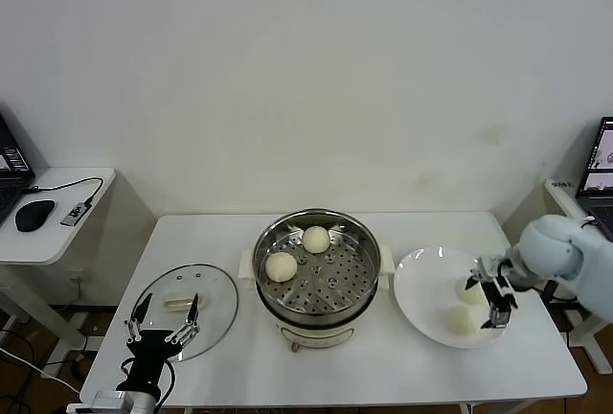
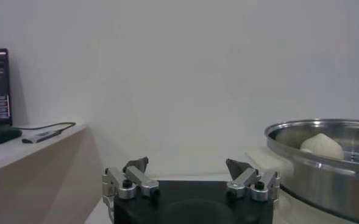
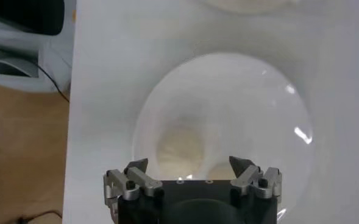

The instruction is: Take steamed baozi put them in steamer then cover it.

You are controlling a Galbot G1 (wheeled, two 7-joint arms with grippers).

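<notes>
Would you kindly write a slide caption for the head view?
Two baozi in the steamer; open right pincer over two more on the plate.

A plain white wall (image 1: 316,69) fills the back. A white counter (image 1: 192,241) sits in front of it. On the left, a side desk (image 1: 67,222) carries a black mouse (image 1: 34,214) and a cable (image 1: 67,185).

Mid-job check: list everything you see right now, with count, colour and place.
Smooth round baozi: four, cream-white; two in the steamer, two on the plate.
Perforated steel steamer: one, shiny on cream-white base; table centre.
Round plate: one, white; right of steamer.
Glass lid: one, clear, cream handle; left of steamer.
Rectangular table: one, white.
Side desk: one, white; far left, with black mouse.
Left claw: open, over lid.
Right claw: open, above plate's baozi.
</notes>
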